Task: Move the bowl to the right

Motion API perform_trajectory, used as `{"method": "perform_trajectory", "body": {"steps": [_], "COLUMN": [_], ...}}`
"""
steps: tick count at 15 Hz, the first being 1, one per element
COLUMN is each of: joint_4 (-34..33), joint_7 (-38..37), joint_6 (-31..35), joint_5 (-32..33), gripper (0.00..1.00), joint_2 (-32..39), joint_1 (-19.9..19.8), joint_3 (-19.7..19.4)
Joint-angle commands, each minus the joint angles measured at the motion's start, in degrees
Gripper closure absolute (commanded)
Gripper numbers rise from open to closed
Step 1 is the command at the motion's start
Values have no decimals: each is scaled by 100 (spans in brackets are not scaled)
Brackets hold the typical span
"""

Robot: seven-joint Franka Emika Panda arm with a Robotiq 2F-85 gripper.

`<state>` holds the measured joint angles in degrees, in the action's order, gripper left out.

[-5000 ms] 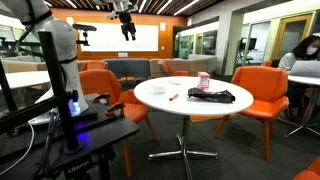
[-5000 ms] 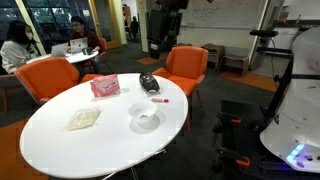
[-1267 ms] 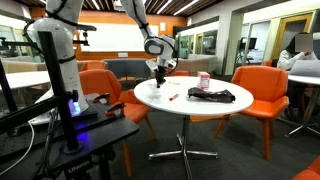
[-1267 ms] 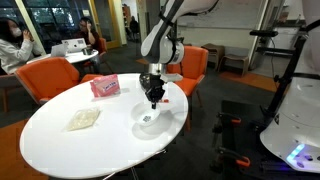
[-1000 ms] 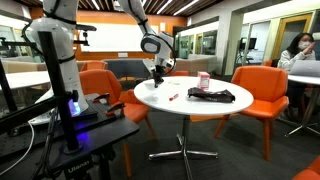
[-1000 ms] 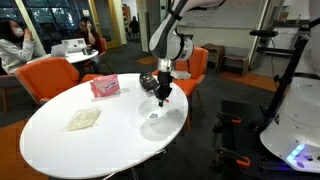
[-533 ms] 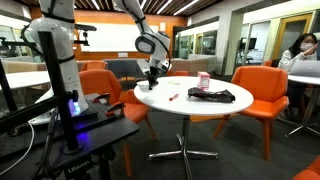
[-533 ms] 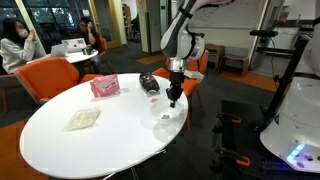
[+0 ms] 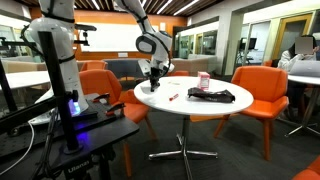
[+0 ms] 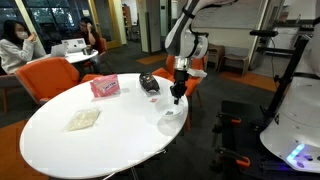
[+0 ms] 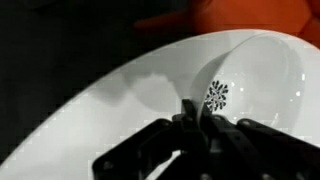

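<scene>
The small white bowl [image 10: 170,123] sits close to the round table's rim [image 10: 130,165], nearest the robot base. In an exterior view it is a faint low shape [image 9: 149,89] under the arm. My gripper [image 10: 177,98] slants down onto the bowl's near rim. The wrist view shows the bowl [image 11: 258,75] with a black flower mark inside, and my gripper [image 11: 193,108] shut on its rim, the thin wall pinched between the two fingers. In an exterior view the gripper [image 9: 153,83] hangs over the table's edge.
On the table lie a black pouch [image 10: 148,82], a pink packet [image 10: 104,87], a clear bag [image 10: 83,119] and a red pen [image 10: 158,100]. The pink-and-white packet [image 9: 204,81] stands farther back. Orange chairs [image 9: 262,92] ring the table; the tabletop ends just past the bowl.
Over the last second my gripper carried the bowl across the table towards its edge near the robot, rightward in one exterior view. The jaws stayed shut on the rim.
</scene>
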<state>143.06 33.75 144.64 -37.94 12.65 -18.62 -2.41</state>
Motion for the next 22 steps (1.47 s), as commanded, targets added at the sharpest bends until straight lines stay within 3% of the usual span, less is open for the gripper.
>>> {"method": "perform_trajectory", "body": {"steps": [1, 22], "joint_4": [-12, -797], "joint_7": [14, -62], "joint_6": [-61, 49], "joint_5": [19, 307], "gripper": [98, 98], "joint_2": [3, 869], "joint_1": [39, 4], "joint_3": [-89, 93]}}
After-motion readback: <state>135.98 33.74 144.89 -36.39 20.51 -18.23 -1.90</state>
